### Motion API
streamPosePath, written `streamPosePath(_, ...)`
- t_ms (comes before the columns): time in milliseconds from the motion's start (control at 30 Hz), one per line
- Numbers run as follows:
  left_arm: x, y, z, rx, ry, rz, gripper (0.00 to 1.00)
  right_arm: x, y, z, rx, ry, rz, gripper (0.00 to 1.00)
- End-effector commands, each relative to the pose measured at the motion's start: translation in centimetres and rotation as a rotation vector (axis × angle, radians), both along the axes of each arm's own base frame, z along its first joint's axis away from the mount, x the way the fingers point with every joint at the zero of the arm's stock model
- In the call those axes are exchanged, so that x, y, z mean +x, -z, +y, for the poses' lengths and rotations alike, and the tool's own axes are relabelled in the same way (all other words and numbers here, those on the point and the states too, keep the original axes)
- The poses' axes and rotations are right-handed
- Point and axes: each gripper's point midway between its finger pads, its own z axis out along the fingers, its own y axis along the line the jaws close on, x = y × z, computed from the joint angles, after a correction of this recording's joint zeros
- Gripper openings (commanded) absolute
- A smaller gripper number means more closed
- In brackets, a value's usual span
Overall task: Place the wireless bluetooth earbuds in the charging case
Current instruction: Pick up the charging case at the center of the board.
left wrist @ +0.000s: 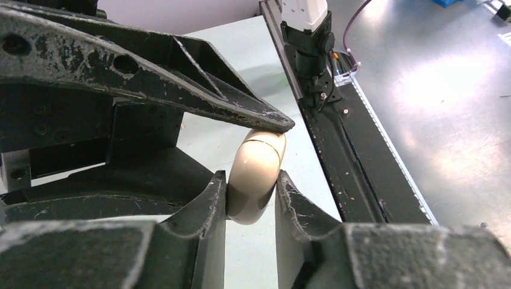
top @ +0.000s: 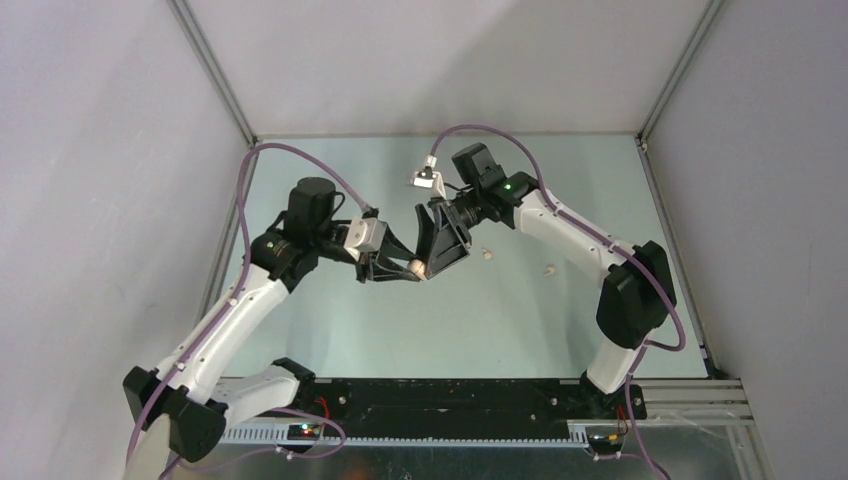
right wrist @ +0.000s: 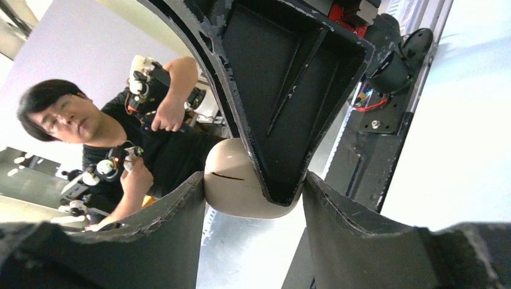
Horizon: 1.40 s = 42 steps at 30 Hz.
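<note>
The charging case (left wrist: pixel 256 180), a smooth cream oval with its lid seam showing only as a thin line, is up off the table (top: pixel 330 330) near the middle of the workspace, caught where the two arms meet. The left gripper (left wrist: pixel 252 186) is clenched on it: in the left wrist view both dark fingers (left wrist: pixel 205 211) press flat against the case's opposite sides. The right gripper (right wrist: pixel 253 180) grasps the same case across its other axis. In the right wrist view the case sits between that gripper's half-spread fingers, tight against one and right at the edge of the other (part of that far end is covered by a left finger crossing in front). From the left wrist view one right finger (left wrist: pixel 241 108) rests its tip on the top of the case.

The earbuds that can be made out are not in the case. An off-white earbud (top: pixel 487 254) lies on the table just beside the right gripper, on the right arm's side, and a second earbud (top: pixel 550 269) lies farther out the same way – both loose, apart from each other and from either gripper.

Both arms reach inward from their bases at the near edge, purple cables (top: pixel 300 150) looping above them. Behind the case in the right wrist view, a dark-haired person (right wrist: pixel 66 114) holds control handles.
</note>
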Motion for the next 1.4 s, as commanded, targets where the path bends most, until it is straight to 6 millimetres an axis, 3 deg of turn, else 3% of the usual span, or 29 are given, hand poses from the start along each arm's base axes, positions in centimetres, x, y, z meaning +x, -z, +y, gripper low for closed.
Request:
streamPosePath(0,-2.0,0.1,-0.3,-0.008,0.084,0.072,0.17,-0.5,-1.8,-1.0,0.098,-0.100,0.040,0.52)
streamPosePath(200,-2.2,0.1,-0.3,-0.012,0.095,0.095,0.00,0.6,-1.9,-1.4,0.092,-0.072,0.044,0.59)
streamPosePath(400,-2.0,0.1,-0.5,-0.016,0.086,0.127,0.00,2.5,-1.9,-2.1,0.077,-0.012,0.040,0.72)
streamPosePath(533,-1.4,0.8,-0.7,-0.008,0.046,0.150,0.00,5.5,-0.9,-2.9,0.016,0.163,-0.029,0.88)
streamPosePath(633,-0.4,1.1,-0.9,-0.005,-0.008,0.145,0.00,8.3,-0.4,-4.3,-0.022,0.307,-0.156,0.90)
streamPosePath(733,0.9,1.3,-1.1,0.003,-0.089,0.162,0.00,9.7,1.5,-6.1,-0.182,0.414,-0.345,0.90)
streamPosePath(767,1.7,1.6,-1.1,0.009,-0.133,0.154,0.00,9.4,1.4,-6.6,-0.208,0.429,-0.387,0.90)
streamPosePath(800,2.1,1.7,-1.1,0.013,-0.158,0.155,0.00,10.0,2.5,-7.3,-0.272,0.462,-0.454,0.90)
streamPosePath(833,3.1,2.0,-1.1,0.022,-0.214,0.146,0.00,9.7,1.8,-7.5,-0.268,0.484,-0.528,0.89)
streamPosePath(867,3.6,2.3,-1.0,0.028,-0.240,0.143,0.00,9.8,3.2,-7.9,-0.333,0.508,-0.582,0.89)
streamPosePath(900,4.5,2.6,-0.9,0.039,-0.293,0.130,0.00,9.7,2.0,-8.0,-0.307,0.544,-0.676,0.89)
streamPosePath(933,4.9,3.1,-0.8,0.049,-0.315,0.131,0.00,10.1,3.5,-8.6,-0.372,0.577,-0.730,0.88)
streamPosePath(967,5.5,3.4,-0.7,0.058,-0.346,0.115,0.00,10.0,2.4,-8.5,-0.369,0.624,-0.855,0.88)
streamPosePath(1000,5.8,4.0,-0.6,0.070,-0.359,0.116,0.00,8.8,3.5,-7.6,-0.373,0.592,-0.902,0.87)
streamPosePath(1033,6.3,4.4,-0.6,0.081,-0.387,0.102,0.00,9.3,2.2,-7.8,-0.355,0.657,-1.005,0.87)
streamPosePath(1067,6.6,4.8,-0.5,0.090,-0.402,0.098,0.00,7.8,2.5,-7.3,-0.331,0.636,-1.045,0.87)
streamPosePath(1100,7.1,5.1,-0.4,0.100,-0.428,0.086,0.00,8.1,1.9,-6.8,-0.303,0.667,-1.088,0.87)
streamPosePath(1200,7.6,5.8,-0.2,0.115,-0.458,0.075,0.00,6.3,1.4,-5.6,-0.223,0.653,-1.094,0.84)
streamPosePath(1367,7.2,6.2,-0.2,0.120,-0.443,0.055,0.00,6.3,1.9,-3.7,-0.182,0.640,-1.078,0.77)
